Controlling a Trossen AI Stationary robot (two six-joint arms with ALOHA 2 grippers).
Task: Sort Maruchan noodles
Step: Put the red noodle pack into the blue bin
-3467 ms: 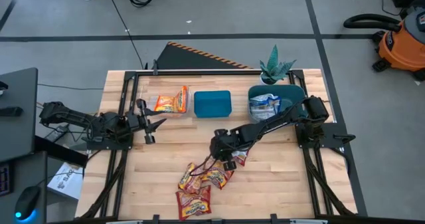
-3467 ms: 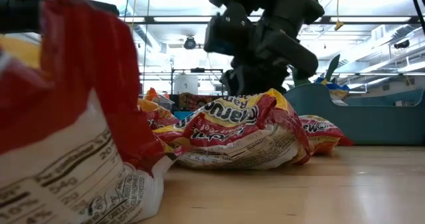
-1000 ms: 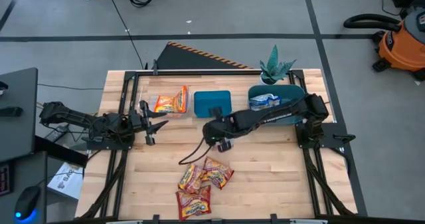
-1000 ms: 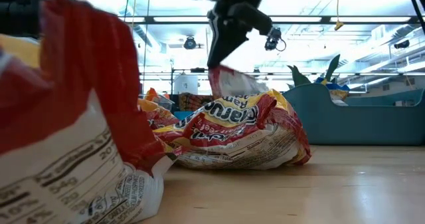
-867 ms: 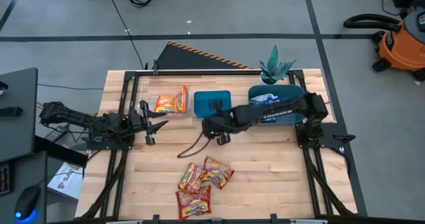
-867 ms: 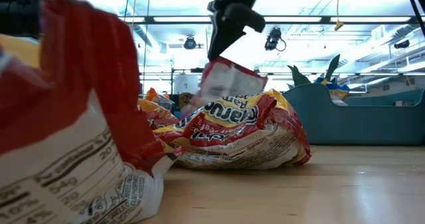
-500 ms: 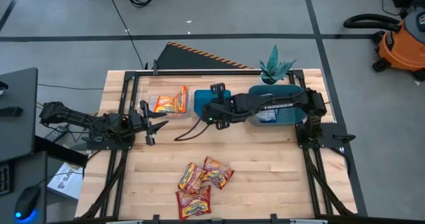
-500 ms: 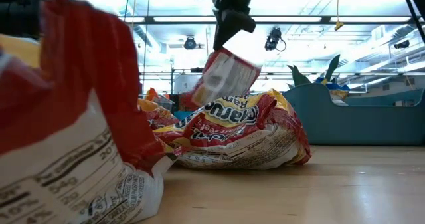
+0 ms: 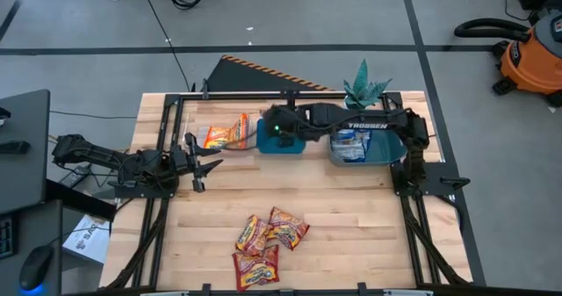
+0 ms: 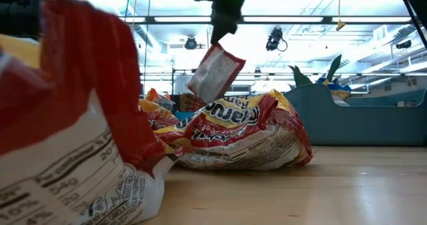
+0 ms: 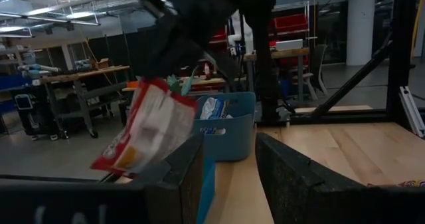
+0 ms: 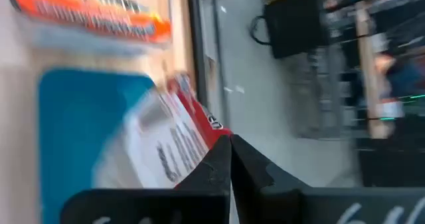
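Note:
My right gripper [image 9: 275,126] is shut on a red-and-yellow Maruchan noodle packet [image 10: 215,73] and reaches over the middle teal bin [image 9: 294,147] at the table's far side. Several more red-and-yellow packets [image 9: 268,234] lie in a pile near the front edge. Orange packets [image 9: 226,133] lie in a clear bin left of the teal one. Blue-and-white packets [image 9: 351,143] fill the right teal bin [image 9: 378,158]. My left gripper [image 9: 211,162] waits open at the table's left and touches nothing. My right gripper pinches the packet's upper red edge [image 12: 211,125] between its two shut fingers, coming from above. The packet hangs tilted below the fingers [image 10: 222,26], clear of the table and above the teal bin [image 12: 73,117].
A potted plant [image 9: 364,90] stands at the far edge behind the right bin. The pile's packets [image 10: 247,135] and one close packet [image 10: 67,118] fill the low view's foreground. Bare wood lies between the bins and the pile.
My right gripper has carried the packet up and away from the pile, toward the table's far edge and leftward, until it is over the middle teal bin. The packet has stayed hanging from the shut fingers and has swung and tilted on the way.

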